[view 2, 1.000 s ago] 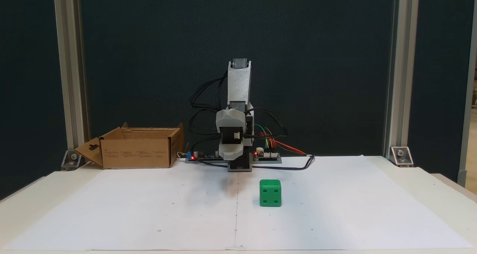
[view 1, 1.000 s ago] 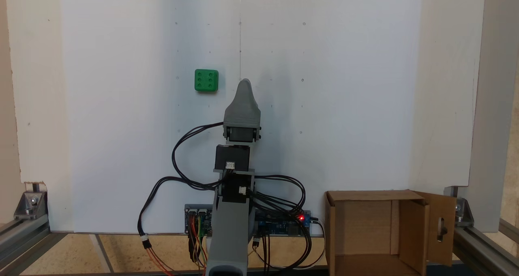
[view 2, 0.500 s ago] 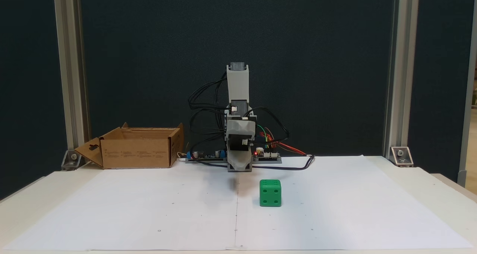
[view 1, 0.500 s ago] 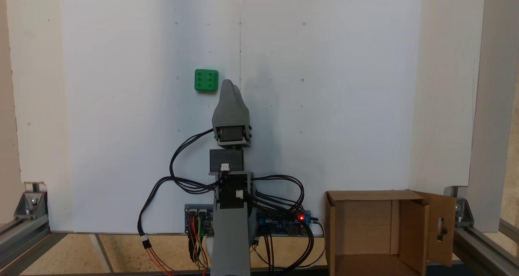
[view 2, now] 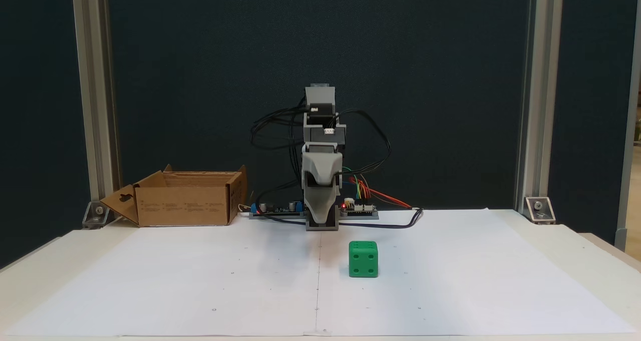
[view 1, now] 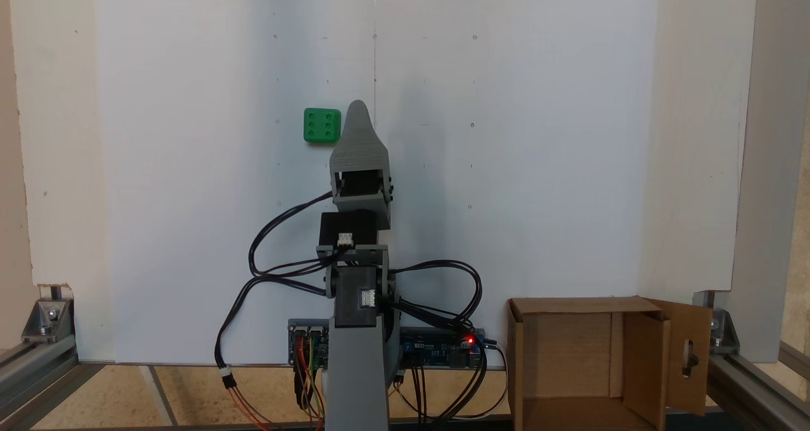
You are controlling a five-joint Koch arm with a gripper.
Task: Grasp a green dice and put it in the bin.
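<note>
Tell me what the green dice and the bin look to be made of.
Green dice: likely moulded or printed plastic, judging by its uniform bright green colour, rounded edges, recessed pips and matte look. Bin: brown corrugated cardboard, dull and unfinished, with folded flaps and a slot cutout in one flap.

One fixed view looks down from behind the arm (view 1: 357, 279) — another faces it, low.
</note>
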